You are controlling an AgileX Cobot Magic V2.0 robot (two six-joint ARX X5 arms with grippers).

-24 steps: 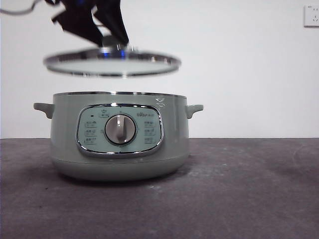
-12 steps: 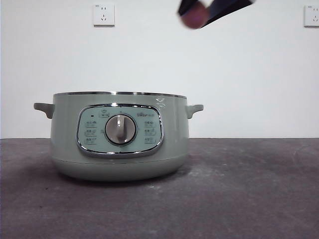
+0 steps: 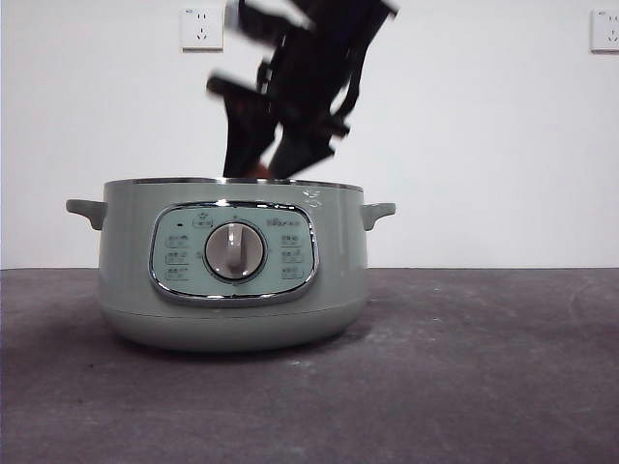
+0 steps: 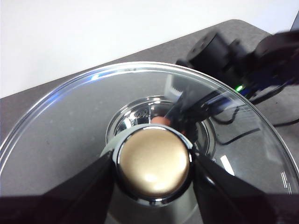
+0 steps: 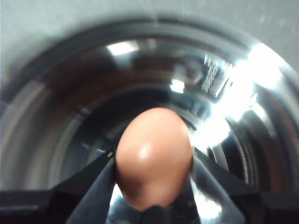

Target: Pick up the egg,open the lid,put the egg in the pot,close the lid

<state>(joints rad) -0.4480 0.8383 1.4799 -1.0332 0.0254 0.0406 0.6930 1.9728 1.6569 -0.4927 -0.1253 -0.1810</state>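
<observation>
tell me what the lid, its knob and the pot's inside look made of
Lid: clear glass, since the pot shows through it, with a shiny metal rim. Knob: smooth, glossy, gold-toned here; metal or plastic, hard to say. Pot inside: polished steel by its mirror-like glare; outside looks like matte pale green plastic or paint.

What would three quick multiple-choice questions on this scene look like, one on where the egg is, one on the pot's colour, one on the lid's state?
1. Where is the egg?
A. On the table
B. In the right gripper, over the pot's open mouth
C. On the lid

2. What colour is the pot?
A. Pale sage-green
B. Red
C. Black

3. What state is the lid in?
A. Closed on the pot
B. Lying on the table
C. Lifted off, held by the left gripper

Answers: 1 B, the jaws clamp it above the steel interior. 2 A, front view shows it. 3 C, the jaws grip its knob.
</observation>
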